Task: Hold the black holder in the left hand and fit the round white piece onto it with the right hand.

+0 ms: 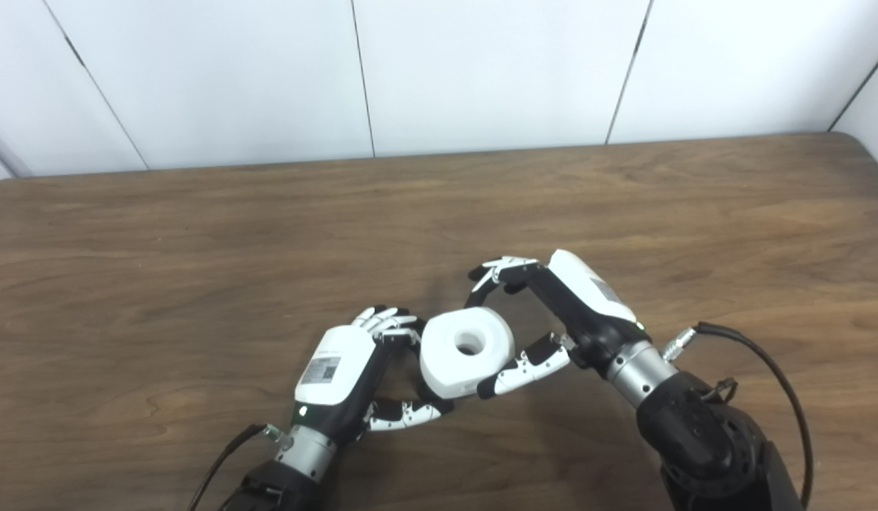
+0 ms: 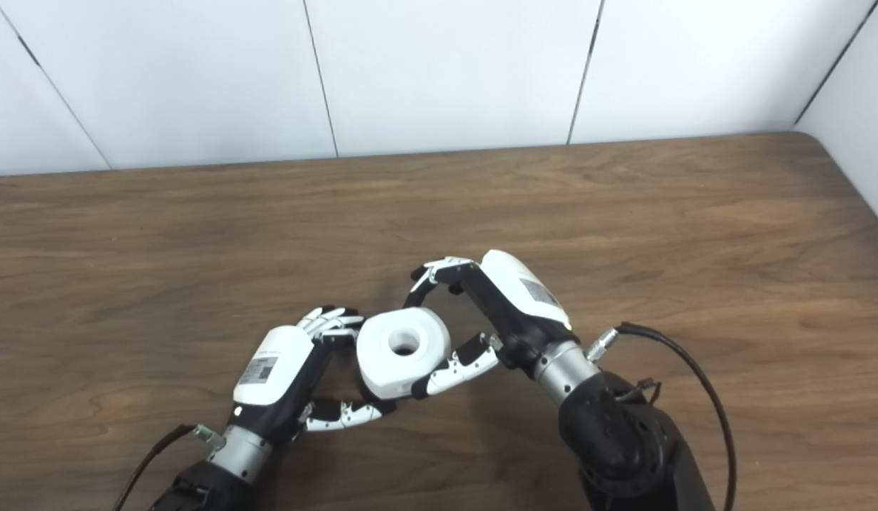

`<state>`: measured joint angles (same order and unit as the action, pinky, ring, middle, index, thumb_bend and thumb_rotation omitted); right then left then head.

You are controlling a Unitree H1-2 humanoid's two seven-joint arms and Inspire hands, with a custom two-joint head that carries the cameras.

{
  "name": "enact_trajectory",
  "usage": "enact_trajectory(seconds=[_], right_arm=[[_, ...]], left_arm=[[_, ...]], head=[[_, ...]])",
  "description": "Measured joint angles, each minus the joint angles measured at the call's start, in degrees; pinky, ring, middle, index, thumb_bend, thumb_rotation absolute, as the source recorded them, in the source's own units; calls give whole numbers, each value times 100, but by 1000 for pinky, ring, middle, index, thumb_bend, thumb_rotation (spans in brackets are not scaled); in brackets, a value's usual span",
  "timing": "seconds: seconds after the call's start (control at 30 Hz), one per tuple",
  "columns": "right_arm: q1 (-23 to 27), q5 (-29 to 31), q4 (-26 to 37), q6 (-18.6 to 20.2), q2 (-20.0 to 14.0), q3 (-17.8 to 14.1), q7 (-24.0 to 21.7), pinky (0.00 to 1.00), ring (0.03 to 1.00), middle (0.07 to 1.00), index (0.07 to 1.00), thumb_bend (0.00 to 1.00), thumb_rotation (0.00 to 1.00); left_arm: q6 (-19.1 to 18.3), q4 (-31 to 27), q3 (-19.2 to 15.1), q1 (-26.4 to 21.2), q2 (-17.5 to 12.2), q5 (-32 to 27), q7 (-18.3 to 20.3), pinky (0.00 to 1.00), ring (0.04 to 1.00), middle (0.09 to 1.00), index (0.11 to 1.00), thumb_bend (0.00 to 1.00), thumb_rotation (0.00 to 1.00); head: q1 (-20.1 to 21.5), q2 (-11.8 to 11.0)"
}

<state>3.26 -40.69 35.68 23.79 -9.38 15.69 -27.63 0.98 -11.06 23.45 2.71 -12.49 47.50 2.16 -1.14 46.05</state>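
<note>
My right hand [image 1: 552, 312] holds the round white piece [image 1: 467, 351] above the table [image 1: 197, 234], fingers over its far rim and thumb under its near edge. My left hand [image 1: 353, 369] is curled just beside it; the black holder is hidden, so I cannot tell whether I grip it. The piece looks rigid, light and smooth, likely slippery, so I judge the outer rim the best hold, keeping the centre hole clear. I count 1 white piece and 2 hands.

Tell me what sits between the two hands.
The round white piece with a centre hole, flanked by the left hand and right hand; both eye views show it.
</note>
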Motion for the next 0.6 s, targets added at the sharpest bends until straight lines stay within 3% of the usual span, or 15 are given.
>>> enact_trajectory(seconds=[0.3,0.47,0.57,0.6], right_arm=[[4,-13,0,1,-8,90,56,737,868,784,484,525,140],[171,-226,68,72,-216,215,-184,702,868,788,491,524,153],[228,-294,116,162,-278,234,-322,693,869,793,592,837,265],[228,-325,123,175,-284,234,-348,693,868,794,605,874,284]], left_arm=[[-2,0,1,0,2,12,0,910,859,793,487,521,48],[-8,0,2,-1,8,24,0,914,860,791,487,521,48],[-8,0,3,-1,14,25,0,917,863,793,487,521,48],[-8,0,3,-1,14,25,0,918,863,792,487,521,48]], head=[[-18,26],[-18,18],[-18,9],[-18,9]])
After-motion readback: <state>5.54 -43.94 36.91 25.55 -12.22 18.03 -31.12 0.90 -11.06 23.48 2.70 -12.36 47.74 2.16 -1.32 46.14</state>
